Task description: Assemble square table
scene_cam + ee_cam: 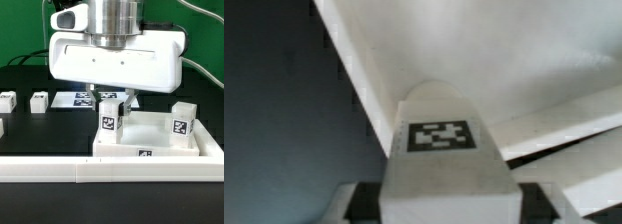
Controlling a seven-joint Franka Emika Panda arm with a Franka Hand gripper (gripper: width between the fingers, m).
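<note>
- The black table (30, 135) fills the exterior view from the middle to the exterior view's left.
- The gripper (112, 103), with its broad white housing, takes up the upper centre of the exterior view and points straight down.
- The square top (185, 153) lies flat on the black table in the lower right of the exterior view, with its raised rim up and a tag on the near edge. In the wrist view it is the pale slanting surface (420, 50) behind the held part.
- The long white rail (40, 168) runs across the bottom of the exterior view, just in front of the square top.
- The marker board (72, 100) lies flat behind the gripper, left of centre, and is partly hidden by it.
- The held leg (110, 120) stands upright at the square top's corner on the exterior view's left, tag facing the camera. The fingers are clamped on its two sides. In the wrist view the held leg (441, 150) sits between them, and both fingers show beside it. Whether the held leg is seated in a socket cannot be told.
- A second leg (182, 122) stands upright on the square top at the exterior view's right, apart from the gripper.
- Two loose legs (38, 100) and (7, 100) rest on the black table at the upper left. A further one (2, 128) is cut off by the left edge.
</note>
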